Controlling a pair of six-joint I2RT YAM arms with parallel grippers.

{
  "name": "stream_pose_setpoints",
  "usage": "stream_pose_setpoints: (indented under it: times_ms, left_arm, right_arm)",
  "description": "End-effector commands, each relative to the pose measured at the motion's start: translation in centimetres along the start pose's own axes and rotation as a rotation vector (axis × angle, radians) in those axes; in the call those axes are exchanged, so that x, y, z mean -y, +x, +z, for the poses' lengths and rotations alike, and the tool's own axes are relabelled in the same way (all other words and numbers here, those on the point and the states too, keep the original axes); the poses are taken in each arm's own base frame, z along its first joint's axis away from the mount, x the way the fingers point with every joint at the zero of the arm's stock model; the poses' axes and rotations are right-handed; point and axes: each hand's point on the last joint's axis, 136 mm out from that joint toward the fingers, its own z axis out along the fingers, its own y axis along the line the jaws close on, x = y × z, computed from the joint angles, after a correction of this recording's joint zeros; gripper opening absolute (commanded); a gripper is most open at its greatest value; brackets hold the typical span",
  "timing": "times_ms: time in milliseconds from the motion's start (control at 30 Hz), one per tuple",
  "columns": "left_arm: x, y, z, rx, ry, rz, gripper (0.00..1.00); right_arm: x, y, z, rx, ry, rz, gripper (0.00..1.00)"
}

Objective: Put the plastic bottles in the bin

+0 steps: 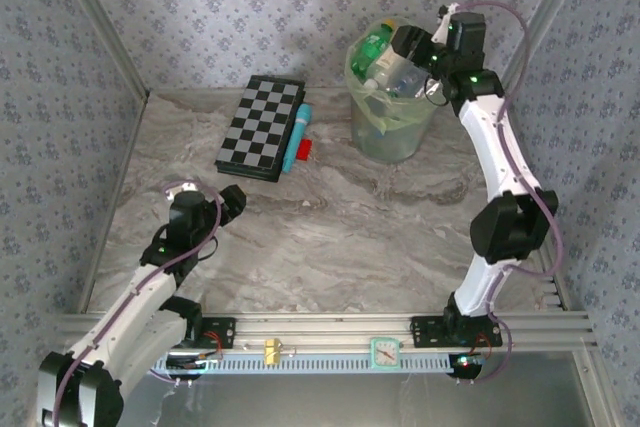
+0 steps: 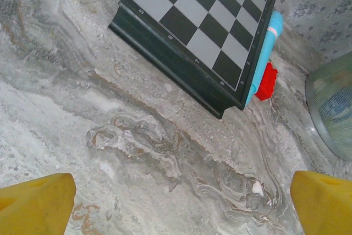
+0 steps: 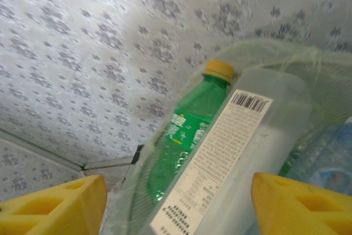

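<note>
Right pincer point(image 3: 176, 196): above bin point(image 1: 392, 132), straddling clear bottle point(image 3: 242, 136); gripped or released, I cannot tell
Bottle axis: pointing away from the pincer, along its gap
Left pincer point(image 2: 176, 202): wide open, empty

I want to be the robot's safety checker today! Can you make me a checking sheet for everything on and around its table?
Surface: marble-look table, no spills seen.
Job's things: bin at the far right, heaped full; green bottle and clear bottle lie on top.
Clutter: checkerboard, cyan tube along its edge, red block by the tube.
Hands: left hand open over bare table; right hand open above the bin, with the clear bottle between its fingers.
Cables: purple cables follow both arms, no snags seen.
Surroundings: patterned walls; metal rail at the near edge.
</note>
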Motion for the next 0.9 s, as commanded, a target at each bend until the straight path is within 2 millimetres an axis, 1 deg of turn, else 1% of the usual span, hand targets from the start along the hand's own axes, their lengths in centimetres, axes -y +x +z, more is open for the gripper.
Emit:
stream_pose_setpoints:
  times_ms: [0, 67, 133, 200, 267, 367, 433, 467, 533, 567, 600, 700, 767, 867]
  left_arm:
    - [0.9, -2.1, -0.4, 0.054, 0.001, 0.026, 1.00]
    - [0.9, -2.6, -0.4, 0.066, -0.011, 0.043, 1.00]
    - [0.8, -3.2, -0.6, 0.084, -0.031, 0.073, 1.00]
    - [0.5, -4.0, -0.7, 0.110, -0.059, 0.097, 1.00]
    - [0.1, -4.8, -0.9, 0.136, -0.087, 0.116, 1.00]
    - [-0.7, -6.1, -0.8, 0.176, -0.146, 0.148, 1.00]
    - [-1.5, -6.7, -0.3, 0.192, -0.195, 0.163, 1.00]
    - [-2.0, -7.0, -0.1, 0.196, -0.221, 0.159, 1.00]
    - [-3.1, -7.5, 0.6, 0.211, -0.276, 0.151, 1.00]
    - [-3.4, -7.8, 0.9, 0.221, -0.296, 0.151, 1.00]
    - [-3.7, -8.2, 1.2, 0.235, -0.321, 0.152, 1.00]
    - [-4.2, -9.4, 1.7, 0.275, -0.370, 0.169, 1.00]
    - [-4.7, -10.1, 2.0, 0.300, -0.404, 0.194, 1.00]
    - [-5.7, -11.0, 2.5, 0.328, -0.470, 0.240, 1.00]
  right_arm:
    - [-1.0, -2.5, -3.7, 0.097, 0.012, -0.083, 0.74]
    - [-0.6, -2.3, -5.2, 0.103, 0.032, -0.106, 0.77]
    - [0.4, -1.6, -6.9, 0.101, 0.073, -0.136, 0.81]
    - [1.5, -0.5, -8.5, 0.089, 0.118, -0.171, 0.85]
    - [3.1, 1.2, -10.1, 0.066, 0.184, -0.206, 0.91]
    - [6.0, 4.5, -12.7, 0.037, 0.300, -0.227, 0.99]
    - [8.0, 7.1, -14.5, 0.017, 0.368, -0.232, 1.00]
    - [9.3, 8.9, -15.0, -0.006, 0.401, -0.230, 1.00]
    - [11.0, 11.7, -16.3, -0.019, 0.441, -0.234, 1.00]
    - [11.8, 12.7, -16.8, -0.022, 0.460, -0.237, 1.00]
    - [12.9, 14.3, -17.3, -0.033, 0.490, -0.239, 1.00]
    - [15.7, 17.9, -18.0, -0.048, 0.550, -0.268, 1.00]
    - [17.1, 19.7, -17.6, -0.046, 0.559, -0.296, 1.00]
    - [18.8, 21.8, -16.5, -0.039, 0.558, -0.340, 1.00]
